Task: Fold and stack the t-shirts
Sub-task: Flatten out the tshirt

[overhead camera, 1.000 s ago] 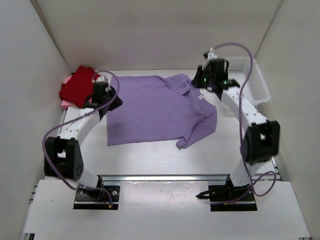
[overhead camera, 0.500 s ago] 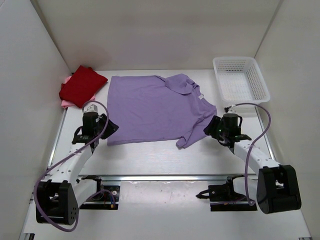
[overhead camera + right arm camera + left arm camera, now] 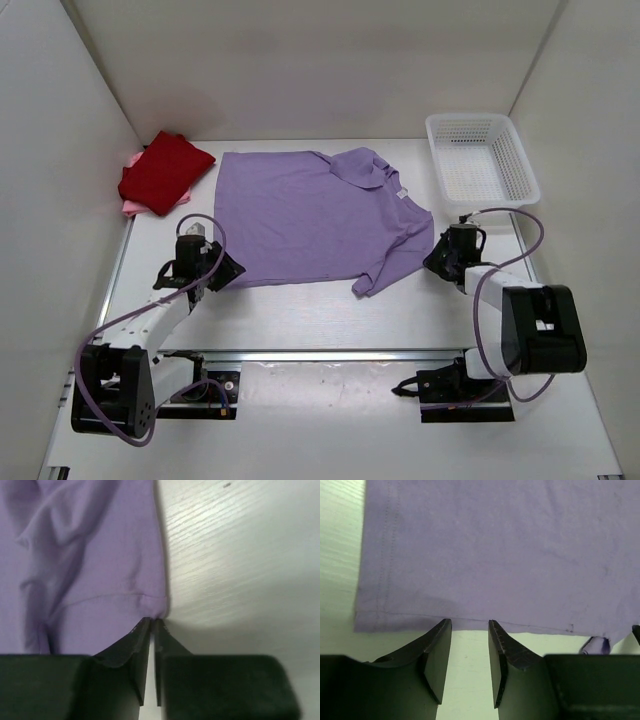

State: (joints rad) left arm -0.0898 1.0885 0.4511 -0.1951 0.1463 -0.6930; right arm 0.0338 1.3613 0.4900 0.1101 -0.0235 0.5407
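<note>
The lavender t-shirt [image 3: 310, 215] lies spread flat mid-table, its right sleeve folded over. The dark red t-shirt [image 3: 165, 170] lies folded at the back left on the pink t-shirt [image 3: 130, 207], of which only an edge shows. My left gripper [image 3: 225, 270] is open, its tips at the lavender shirt's near hem [image 3: 470, 580] close to its left corner, with bare table between the jaws [image 3: 470, 626]. My right gripper [image 3: 432, 260] is closed to a thin slit, its tips [image 3: 152, 621] pinching the puckered right edge of the lavender shirt [image 3: 90, 570].
A white mesh basket [image 3: 520, 165] stands at the back right. White walls close in the table on the left, back and right. The arm bases and a metal rail [image 3: 330, 355] run along the near edge.
Both arms drew back toward the near side of the shirt. The left gripper came down to the hem. The right gripper settled at the shirt's right edge.
</note>
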